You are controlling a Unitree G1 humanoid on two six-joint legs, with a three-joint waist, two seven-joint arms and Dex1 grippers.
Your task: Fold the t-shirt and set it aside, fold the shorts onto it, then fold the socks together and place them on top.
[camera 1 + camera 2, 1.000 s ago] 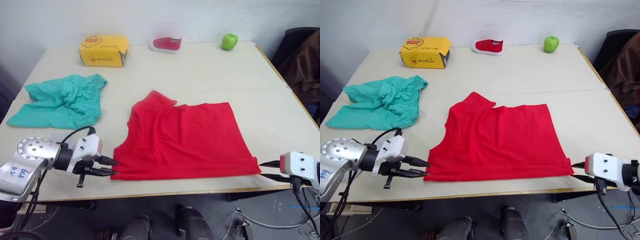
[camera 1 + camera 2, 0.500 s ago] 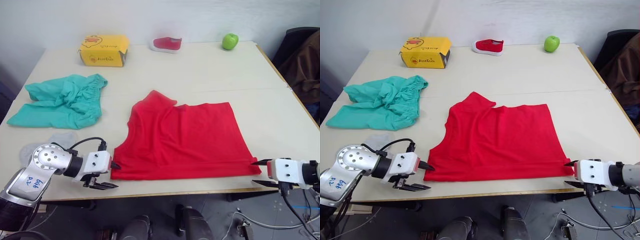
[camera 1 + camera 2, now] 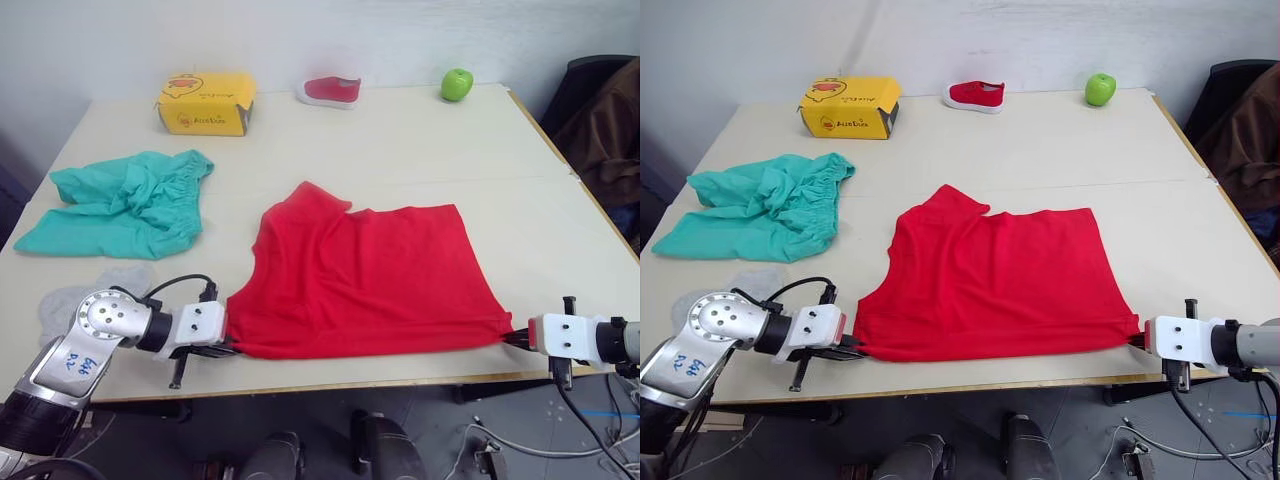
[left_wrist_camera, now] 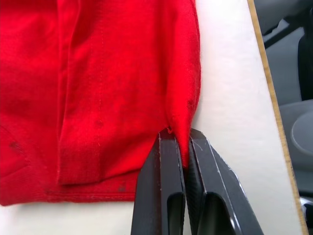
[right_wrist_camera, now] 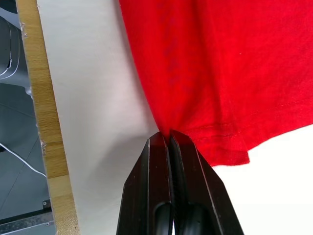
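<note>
Left eye view has the whole table (image 3: 400, 150) laid out, so going left to right. Way over on the left the shorts (image 3: 120, 200) are lying in a crumpled heap, waistband toward the middle of the table, and the socks (image 3: 95, 290) are sitting just nearer than them by the near-left edge, partly behind the left arm. The left gripper (image 3: 222, 348) is lying low at the near edge and pinching the near-left corner of the t-shirt (image 3: 370, 280); in the left wrist view its fingers (image 4: 164, 196) are pressed together with a small peak of red cloth caught between them. The t-shirt itself is lying flat across the near middle of the table, one bit poking out toward the far-left. On the far side, a yellow box (image 3: 205, 102), a small red-and-white shoe (image 3: 332, 89) and a green apple (image 3: 457, 84) are sitting in a row, well apart from the clothes. Over on the right, the right gripper (image 3: 515, 338) is clamping the shirt's near-right corner, fingers (image 5: 159, 196) squeezed tight on the hem right by the table's wooden edge.
</note>
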